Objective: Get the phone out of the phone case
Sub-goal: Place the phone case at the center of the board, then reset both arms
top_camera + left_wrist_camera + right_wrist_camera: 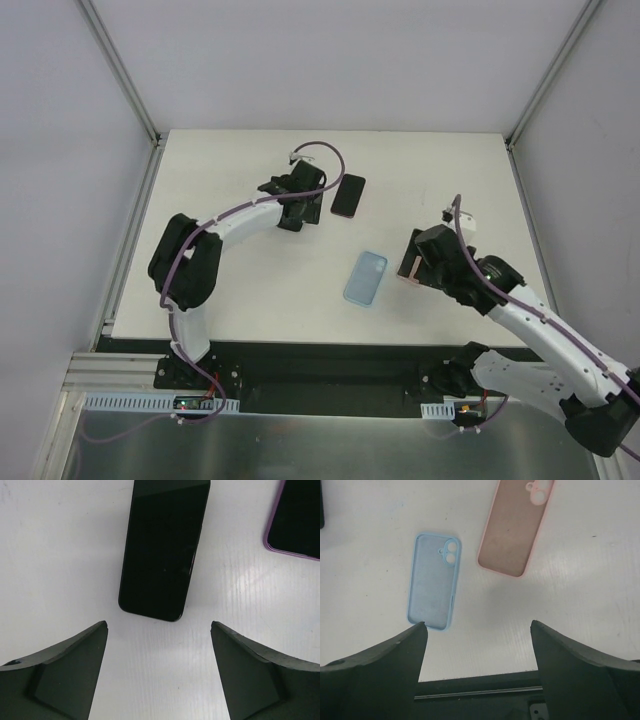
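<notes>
Left gripper (159, 675): released; the two fingers are spread wide at the lower corners of the left wrist view; nothing is held between them; the gripper is held over the far middle of the table (250, 290).
Right gripper (479, 675): released; the fingers are spread wide and nothing is gripped; the gripper is held over the near right part of the table.
Bare black phone (164, 550): laid flat with a dark face up; no case is seen around it; its near end is found just beyond the left gripper's open fingers and is touched by neither.
Phone with the purple frame (297, 517): laid flat to the right of the bare black phone, apart from it; the purple rim seen around its edge is its own frame, so the phone is out of its case; only one corner is shown in the left wrist view; in the top view it is seen just right of the left gripper.
Blue case (434, 582): empty; the inner side is turned up; laid flat near the middle of the table, between the two arms.
Pink case (516, 527): empty; the inner side is turned up; laid flat beside the blue case, apart from it and slightly tilted; in the top view it is largely hidden under the right gripper.
</notes>
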`<state>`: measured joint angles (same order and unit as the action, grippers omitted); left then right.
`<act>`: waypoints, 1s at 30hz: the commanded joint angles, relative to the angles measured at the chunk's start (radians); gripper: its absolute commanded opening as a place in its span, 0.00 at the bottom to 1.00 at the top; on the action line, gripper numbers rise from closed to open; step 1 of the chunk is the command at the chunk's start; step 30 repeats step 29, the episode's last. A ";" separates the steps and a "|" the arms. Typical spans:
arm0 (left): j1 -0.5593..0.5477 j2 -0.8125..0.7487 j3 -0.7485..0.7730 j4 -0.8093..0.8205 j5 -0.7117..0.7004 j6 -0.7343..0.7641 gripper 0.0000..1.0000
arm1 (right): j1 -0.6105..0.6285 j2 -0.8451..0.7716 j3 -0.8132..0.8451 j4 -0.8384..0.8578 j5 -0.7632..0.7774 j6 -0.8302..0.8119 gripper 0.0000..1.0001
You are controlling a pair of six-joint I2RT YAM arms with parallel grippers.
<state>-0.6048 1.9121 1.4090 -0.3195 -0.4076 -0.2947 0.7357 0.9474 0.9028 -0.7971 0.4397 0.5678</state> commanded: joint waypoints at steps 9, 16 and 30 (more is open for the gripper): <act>0.010 -0.510 -0.304 -0.021 0.219 -0.058 0.83 | 0.002 -0.248 0.044 -0.327 0.217 0.030 0.86; 0.013 -0.689 -0.461 -0.029 0.276 -0.115 0.84 | 0.002 -0.314 -0.010 -0.379 0.221 0.083 0.86; 0.013 -0.729 -0.492 -0.039 0.319 -0.150 0.84 | 0.002 -0.378 -0.050 -0.435 0.240 0.121 0.85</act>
